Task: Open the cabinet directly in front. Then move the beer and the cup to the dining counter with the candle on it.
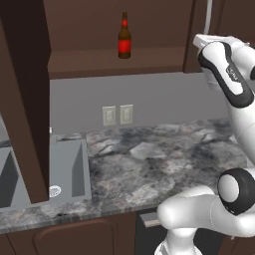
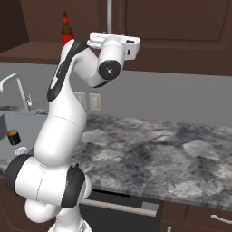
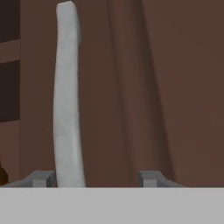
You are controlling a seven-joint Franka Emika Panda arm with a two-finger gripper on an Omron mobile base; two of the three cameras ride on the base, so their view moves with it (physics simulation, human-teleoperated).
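Gripper (image 3: 97, 178) jaws apart, straddling your smooth silver bar handle (image 3: 66, 96) at 11 o'clock; nothing clamped. Raised-panel brown cabinet (image 3: 166, 87); marbled worktop (image 1: 159, 159) below.

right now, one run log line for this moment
step: open cabinet | gripper: jaws apart at right door handle, not clamped | left door: open | beer: on shelf

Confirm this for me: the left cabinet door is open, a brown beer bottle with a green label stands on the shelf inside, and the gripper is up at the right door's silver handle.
Wrong on one point: the beer bottle has a red label, not green, as the left base view shows. The rest stands: left door open, gripper at the silver handle.
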